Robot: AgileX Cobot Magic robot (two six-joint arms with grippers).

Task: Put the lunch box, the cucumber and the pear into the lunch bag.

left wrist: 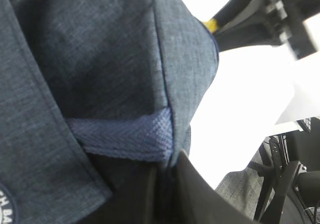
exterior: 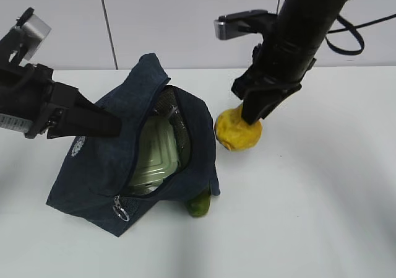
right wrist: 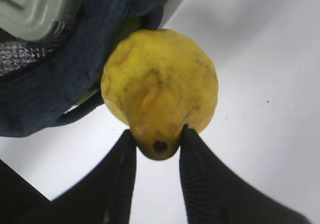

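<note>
Gripping the pear (right wrist: 160,84) by its narrow top, the right claw (right wrist: 157,144) has its ribbed black fingers (right wrist: 200,169) pressed against either side of the stem end; in the exterior view the fruit hangs at centre right above the white surface (exterior: 322,216), just beside the lunch bag (exterior: 93,166). So the pear step looks to be in hand. The lunch box (exterior: 154,154) already lies inside the bag's gaping mouth, its pale green lid showing. The cucumber (exterior: 199,205) pokes out at the bag's lower edge near the frame's centre bottom; whether it is inside or under the fabric I cannot tell.

The left claw (exterior: 108,124), at centre left, is closed on the navy fabric, seemingly holding the mouth open.

Next the pear probably needs carrying left over the opening, a modest gap beside the box.

The pear is lumpy, yellow, brown-flecked; the bag is soft woven cloth with mesh lining and a silver ring pull (exterior: 122,213).
</note>
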